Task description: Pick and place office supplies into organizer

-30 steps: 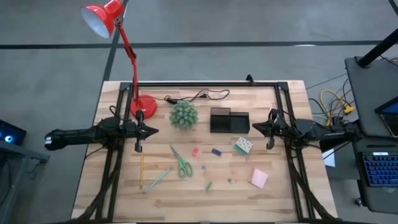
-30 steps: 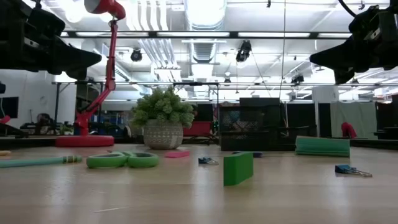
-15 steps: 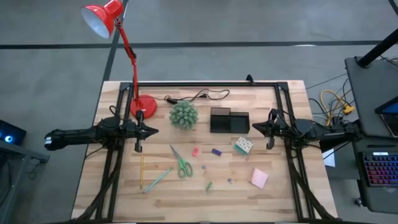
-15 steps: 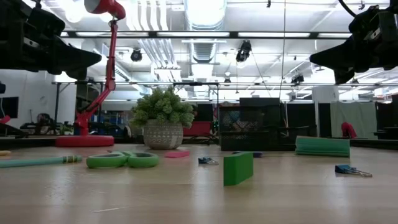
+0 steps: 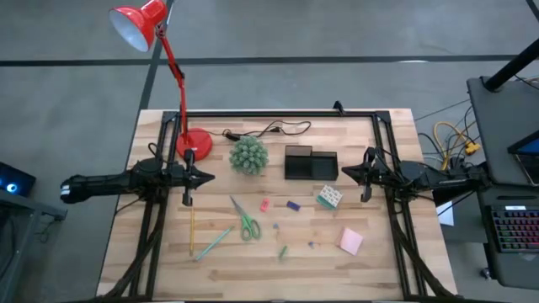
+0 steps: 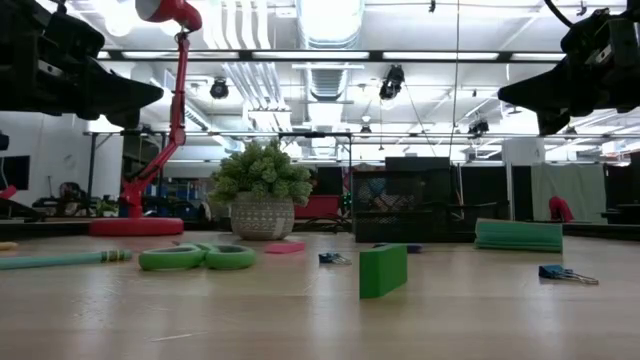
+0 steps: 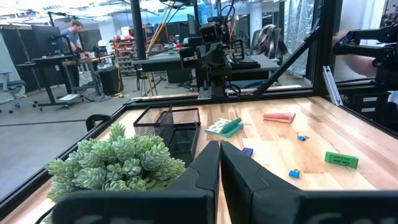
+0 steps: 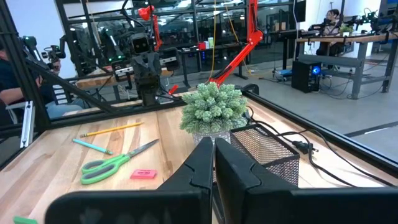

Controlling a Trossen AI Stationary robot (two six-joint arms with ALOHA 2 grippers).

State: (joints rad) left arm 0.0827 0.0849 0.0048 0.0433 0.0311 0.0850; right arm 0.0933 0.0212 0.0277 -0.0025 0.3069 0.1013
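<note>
The black mesh organizer [image 5: 310, 163] stands on the table toward its far edge, just right of centre. In front of it lie green-handled scissors [image 5: 246, 220], a yellow pencil [image 5: 192, 231], a light green pen [image 5: 215, 242], a pink sticky-note pad [image 5: 351, 241], a green-white block [image 5: 329, 197], and small pink [image 5: 264, 204], purple [image 5: 292, 204] and green [image 5: 283, 251] bits. My left gripper [image 5: 187, 200] hovers shut above the table's left side, beyond the pencil. My right gripper [image 5: 364, 197] hovers shut right of the block. In the wrist views each gripper's fingers [image 7: 220, 144] [image 8: 214, 142] are together and hold nothing.
A round green plant [image 5: 248, 156] sits left of the organizer. The red desk lamp's base [image 5: 194, 143] stands at the far left, and its cord [image 5: 269, 130] runs along the far edge. A black frame rail [image 5: 278, 114] borders the table. Bare wood shows along the near edge.
</note>
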